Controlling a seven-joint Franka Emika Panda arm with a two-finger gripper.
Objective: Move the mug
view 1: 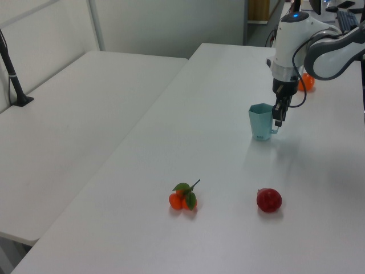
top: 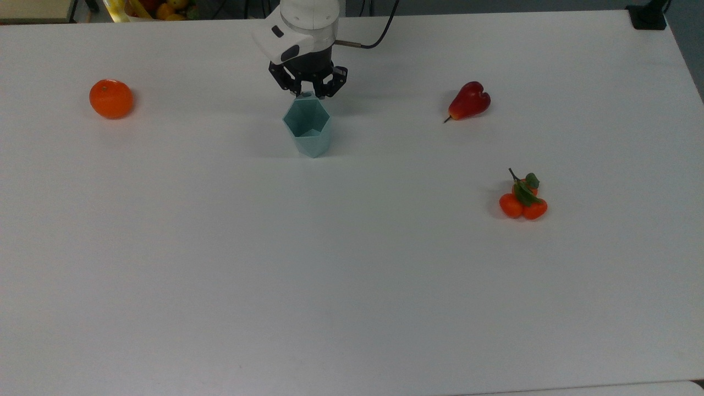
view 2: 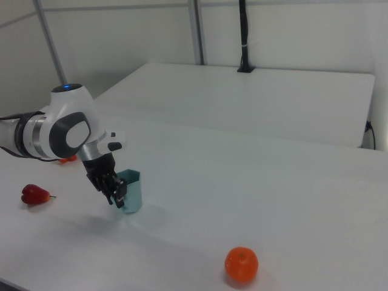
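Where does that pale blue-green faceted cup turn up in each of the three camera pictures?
Top view: pale teal faceted mug upper centre, just below the gripper.
Left view: mug upper right.
Right view: mug left of centre.
Shared landmark: the round orange.

pale teal mug (top: 307,129) just below the black gripper (top: 308,92); plain white table (top: 352,275); bright orange orange (top: 111,98); red pear (top: 469,101); orange tangerines (top: 523,202), green leaves.
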